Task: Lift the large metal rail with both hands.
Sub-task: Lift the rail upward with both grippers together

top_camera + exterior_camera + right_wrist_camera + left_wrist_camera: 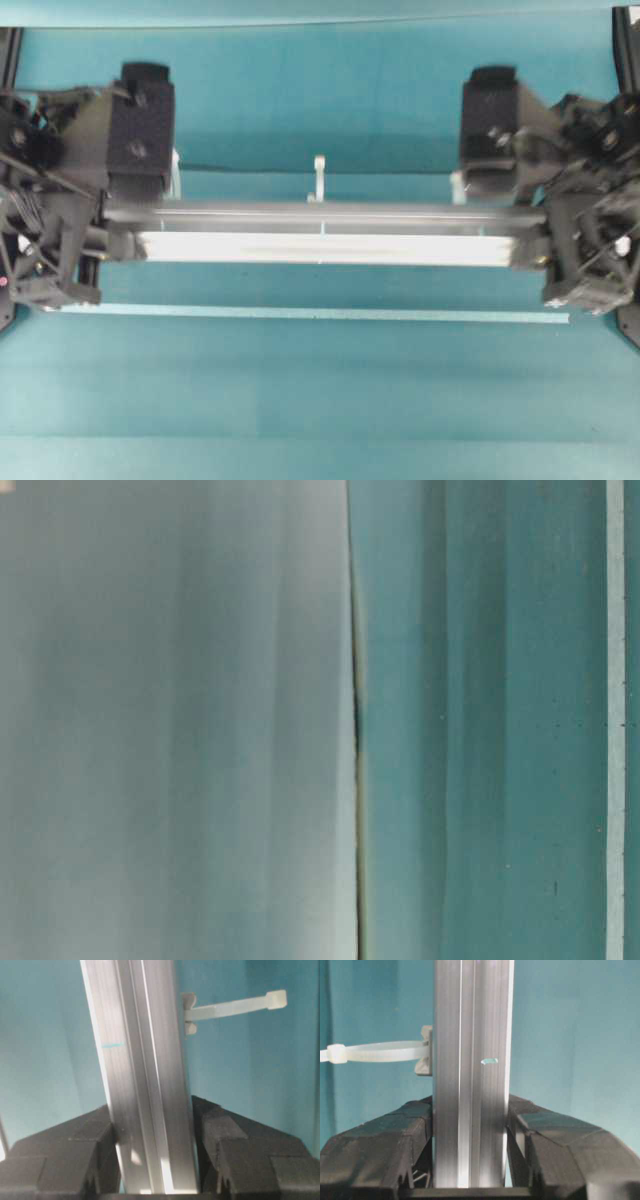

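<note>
- Overhead exterior view: the large metal rail (pixel 325 232) lies with its long axis left to right, spanning between both arms. Open teal table surface (pixel 320 400) extends on the near side, past a thin pale tape strip (pixel 310 314) running parallel to the rail. A white zip tie (pixel 319 178) projects from the rail's far side.
- The left gripper (pixel 112 228) clamps the rail's left end; the right gripper (pixel 540 235) clamps its right end. Both wrists point down.
- Table-level exterior view: a blurred pale surface fills the left half, teal the right; the rail cannot be identified.
- Left wrist view: black fingers (pixel 395 1145) press both sides of the grooved rail (pixel 472 1085), which runs straight away from the camera.
- Right wrist view: fingers (pixel 240 1150) likewise grip the rail (pixel 142 1085), slightly tilted.
</note>
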Controlling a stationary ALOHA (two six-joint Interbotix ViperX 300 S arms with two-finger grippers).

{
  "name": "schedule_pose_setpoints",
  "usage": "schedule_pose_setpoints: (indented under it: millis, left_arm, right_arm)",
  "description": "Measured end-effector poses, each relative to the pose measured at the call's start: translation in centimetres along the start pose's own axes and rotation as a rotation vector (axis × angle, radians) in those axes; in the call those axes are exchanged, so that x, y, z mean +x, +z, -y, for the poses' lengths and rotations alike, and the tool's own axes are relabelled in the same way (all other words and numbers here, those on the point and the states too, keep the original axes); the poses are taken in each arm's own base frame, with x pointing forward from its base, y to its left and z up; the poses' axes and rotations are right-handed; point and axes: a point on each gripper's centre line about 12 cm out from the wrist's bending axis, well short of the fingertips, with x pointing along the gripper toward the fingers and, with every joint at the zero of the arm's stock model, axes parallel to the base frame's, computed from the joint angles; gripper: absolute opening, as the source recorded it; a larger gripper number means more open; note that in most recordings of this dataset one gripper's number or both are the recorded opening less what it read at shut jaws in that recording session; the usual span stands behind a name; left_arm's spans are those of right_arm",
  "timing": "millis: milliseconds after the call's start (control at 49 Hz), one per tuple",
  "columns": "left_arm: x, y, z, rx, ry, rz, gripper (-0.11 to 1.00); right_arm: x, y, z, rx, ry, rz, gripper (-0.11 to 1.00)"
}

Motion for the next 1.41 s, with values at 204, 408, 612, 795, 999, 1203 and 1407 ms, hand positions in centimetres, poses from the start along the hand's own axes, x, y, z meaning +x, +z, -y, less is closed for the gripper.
schedule_pose_setpoints:
  millis: [204, 408, 612, 795, 999, 1203, 1407]
  left_arm:
    - [-1.8, 1.3, -0.1, -0.005, 0.006, -0.010, 0.36]
    - [-3.5, 2.2, -0.2, -0.008, 0.013, 0.018, 0.36]
    - [-3.9, 2.8, -0.2, -0.008, 0.014, 0.027, 0.36]
    - [-4.1, 2.9, -0.3, -0.010, 0.014, 0.030, 0.36]
    - [-4.1, 2.9, -0.3, -0.010, 0.016, 0.026, 0.36]
    - [-4.1, 2.8, -0.3, -0.011, 0.019, 0.018, 0.36]
    - [-4.1, 2.8, -0.4, -0.011, 0.020, 0.014, 0.36]
  right_arm:
    - [-2.9, 0.9, 0.0, -0.008, -0.029, -0.001, 0.39]
    - [-4.4, 1.4, 0.0, -0.010, -0.046, 0.014, 0.39]
    - [-4.5, 1.5, 0.0, -0.009, -0.050, 0.019, 0.39]
    - [-4.5, 1.5, 0.0, -0.009, -0.050, 0.019, 0.39]
    - [-4.5, 1.5, 0.0, -0.009, -0.051, 0.019, 0.39]
    - [-4.5, 1.5, 0.1, -0.007, -0.057, 0.018, 0.39]
    - [-3.9, 1.4, 0.2, -0.007, -0.059, 0.003, 0.39]
